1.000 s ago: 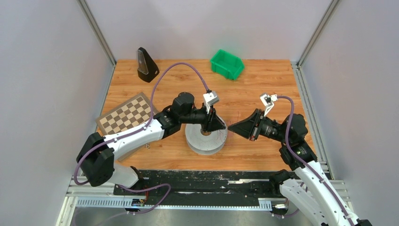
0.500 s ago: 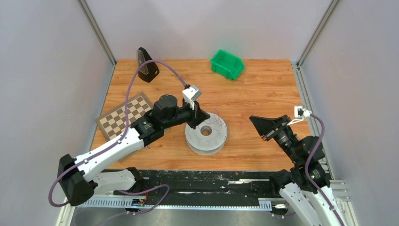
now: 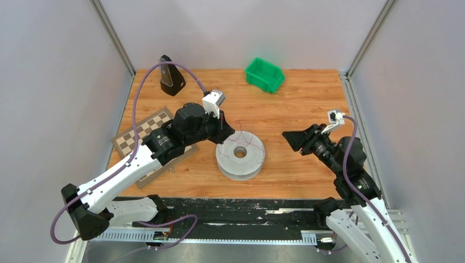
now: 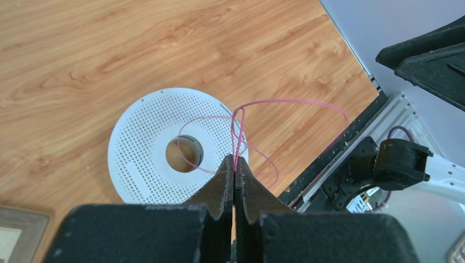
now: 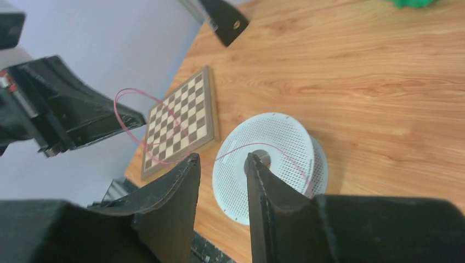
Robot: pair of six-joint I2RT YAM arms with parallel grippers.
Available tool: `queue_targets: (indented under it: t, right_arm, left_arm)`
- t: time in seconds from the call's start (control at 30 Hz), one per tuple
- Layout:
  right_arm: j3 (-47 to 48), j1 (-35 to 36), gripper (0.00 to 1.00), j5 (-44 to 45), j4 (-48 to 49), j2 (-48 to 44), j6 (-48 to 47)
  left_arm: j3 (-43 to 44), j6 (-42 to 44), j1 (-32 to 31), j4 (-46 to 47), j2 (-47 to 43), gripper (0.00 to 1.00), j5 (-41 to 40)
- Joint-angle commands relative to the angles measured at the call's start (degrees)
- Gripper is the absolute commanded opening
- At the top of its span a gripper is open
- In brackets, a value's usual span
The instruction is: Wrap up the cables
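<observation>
The grey reel (image 3: 240, 159) lies flat mid-table, its perforated top disc and centre hole facing up; it also shows in the left wrist view (image 4: 142, 159) and the right wrist view (image 5: 285, 139). A thin pink cable strand (image 4: 290, 102) loops up from the reel. My left gripper (image 3: 230, 131) hangs just left of and above the reel, shut on that strand (image 4: 234, 164). My right gripper (image 3: 289, 137) is open and empty, well right of the reel, pointing at it (image 5: 222, 158).
A checkerboard (image 3: 143, 134) lies left of the reel, partly under the left arm. A black wedge-shaped object (image 3: 171, 75) stands at the back left and a green bin (image 3: 264, 74) at the back. A black rail (image 3: 247, 211) runs along the near edge.
My left gripper has drawn back leftward off the reel's centre, pulling the pink strand up in a loop. My right gripper has pulled away to the right.
</observation>
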Motion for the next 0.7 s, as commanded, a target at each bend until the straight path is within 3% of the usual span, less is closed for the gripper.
queue_targets:
  t: [0.0,0.23,0.4,0.67]
  right_arm:
    - [3.68,0.97,0.37,-14.4,4.09,2.05,-5.22]
    - [-2.49,8.16,0.36,-18.53,23.69,-1.34,-9.29]
    - [2.08,16.11,0.36,-17.67,22.89,7.2,-14.41]
    - [5.13,38.07,0.34,1.53,27.09,20.7,-22.29]
  left_arm:
    - [2.16,-5.88,0.01,-2.2,0.63,0.0,1.21]
    - [4.21,-9.74,0.03,-5.25,2.52,0.0,3.98]
    - [6.52,-10.15,-0.01,-8.86,5.12,0.0,1.68]
    - [7.81,-13.49,-0.02,-14.78,6.34,0.0,-9.34]
